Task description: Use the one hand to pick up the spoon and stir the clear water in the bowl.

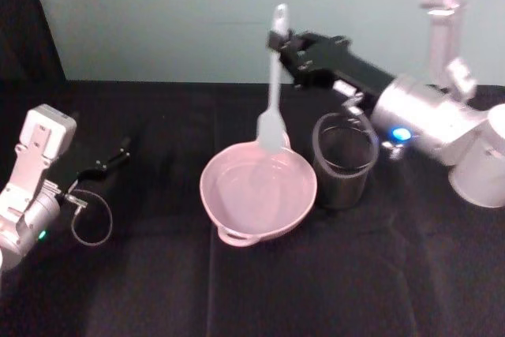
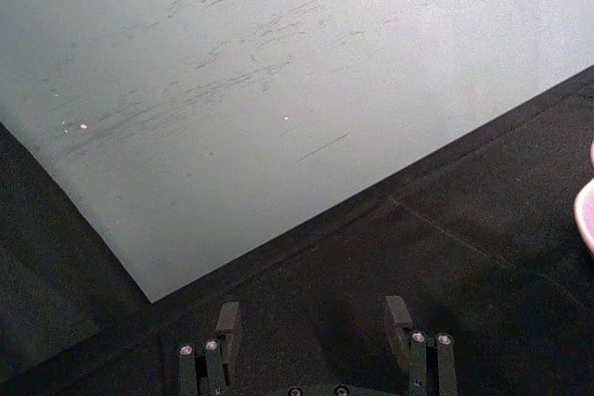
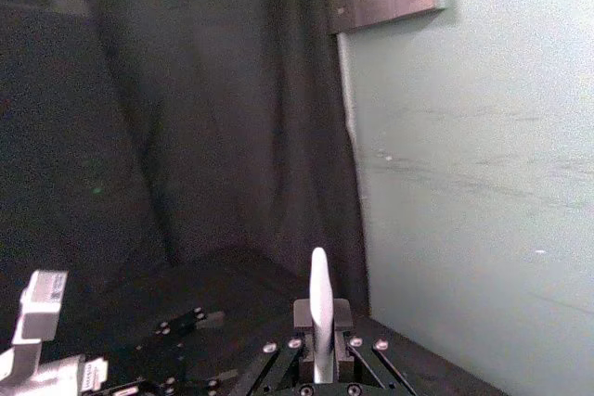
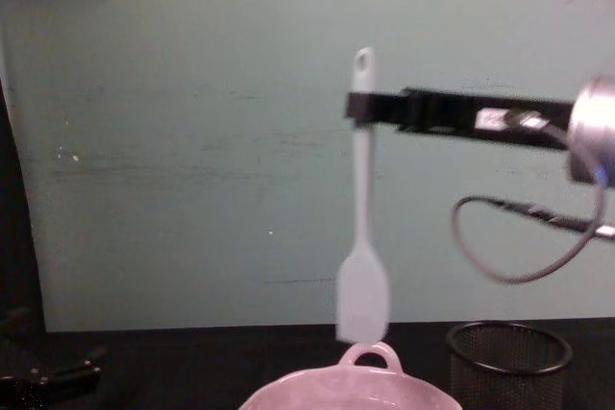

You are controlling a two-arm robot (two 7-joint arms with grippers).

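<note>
**Head view.** The right end effector (image 1: 278,41), a slim black unit on a silver cylindrical arm with a blue glowing ring, sits at upper centre. Its jaws are closed on the upper handle of the spoon (image 1: 274,92). The spoon is white and matte, and it hangs upright. Its flat rounded-rectangular blade lies over the far rim of the bowl (image 1: 304,203). The bowl is pale pink glossy ceramic with a small loop handle on its near rim, and it stands at centre on the black cloth tabletop (image 1: 316,290). The water (image 1: 256,191) is colourless and hard to make out against the pink. A black wire-mesh cup (image 1: 345,171) stands just right of the bowl. The left end effector (image 1: 122,147) lies low at the left edge, well apart from the bowl.

**Left wrist view.** The left end effector (image 2: 314,322) is spread wide with nothing between its fingers (image 2: 399,317). A sliver of the bowl's pink rim (image 2: 587,210) shows at the right edge.

**Right wrist view.** The spoon handle (image 3: 319,294) stands clamped between the fingers (image 3: 302,314) at bottom centre.

**Chest view.** The spoon (image 4: 362,189) hangs vertically at centre, gripped just below the hole at its handle end. The blade's lower edge is just above the bowl's loop handle (image 4: 368,355). The mesh cup (image 4: 507,362) is at lower right.
</note>
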